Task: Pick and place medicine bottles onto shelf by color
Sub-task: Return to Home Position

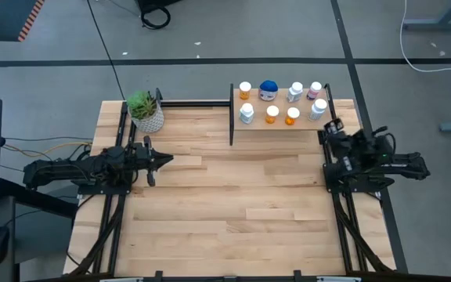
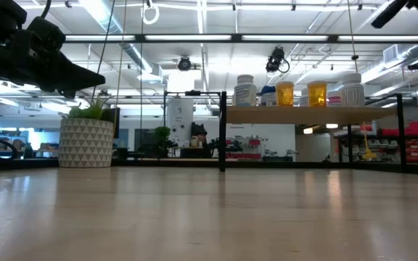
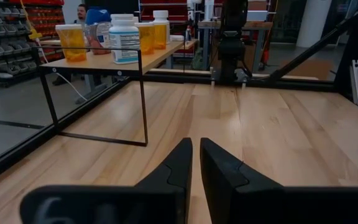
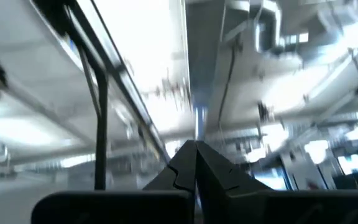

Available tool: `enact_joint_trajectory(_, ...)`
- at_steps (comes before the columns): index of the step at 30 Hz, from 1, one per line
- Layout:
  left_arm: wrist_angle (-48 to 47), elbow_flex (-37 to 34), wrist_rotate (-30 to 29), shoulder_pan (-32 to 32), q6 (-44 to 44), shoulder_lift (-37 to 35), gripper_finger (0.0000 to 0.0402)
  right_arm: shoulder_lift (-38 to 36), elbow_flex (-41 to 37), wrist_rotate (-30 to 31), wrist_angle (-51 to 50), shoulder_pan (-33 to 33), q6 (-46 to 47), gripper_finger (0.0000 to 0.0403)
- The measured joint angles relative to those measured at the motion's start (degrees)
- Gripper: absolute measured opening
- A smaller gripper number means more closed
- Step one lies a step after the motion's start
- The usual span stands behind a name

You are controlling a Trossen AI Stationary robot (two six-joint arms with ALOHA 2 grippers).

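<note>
1. High view. The shelf (image 1: 282, 103) sits at the far edge of the counter (image 1: 233, 211). Eight medicine bottles (image 1: 272, 114) stand upright on the shelf in two rows of four. The blue bottle (image 1: 268, 90) is in the back row, second from the shelf's left end. The pink bottle (image 1: 315, 91) is at that row's right end.
2. High view. The left gripper (image 1: 163, 160) is well left of the shelf, near the potted plant (image 1: 145, 112), and carries nothing. The right arm (image 1: 366, 157) is folded just off the shelf's right end.
3. Low view. The bottles line the shelf top. The left gripper hangs above the counter by the plant, well apart from the shelf.
4. Left wrist view. The jaws are closed to a thin slit and grip nothing. The shelf lies ahead, well apart, with its bottles upright.
5. Right wrist view. The right gripper (image 4: 196, 158) points up at the ceiling. Its jaws are pressed together and empty.
</note>
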Motion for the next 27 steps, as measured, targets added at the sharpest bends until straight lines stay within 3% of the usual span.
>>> enact_joint_trajectory(8, 0.02, -0.02, -0.01, 0.0, 0.0, 0.0, 0.0028, -0.02, 0.0, -0.01, 11.31, 0.0, 0.0, 0.0013)
enact_joint_trajectory(27, 0.02, -0.02, -0.01, 0.0, 0.0, 0.0, 0.0036, -0.02, 0.0, 0.01, 11.44, -0.02, 0.0, 0.0013)
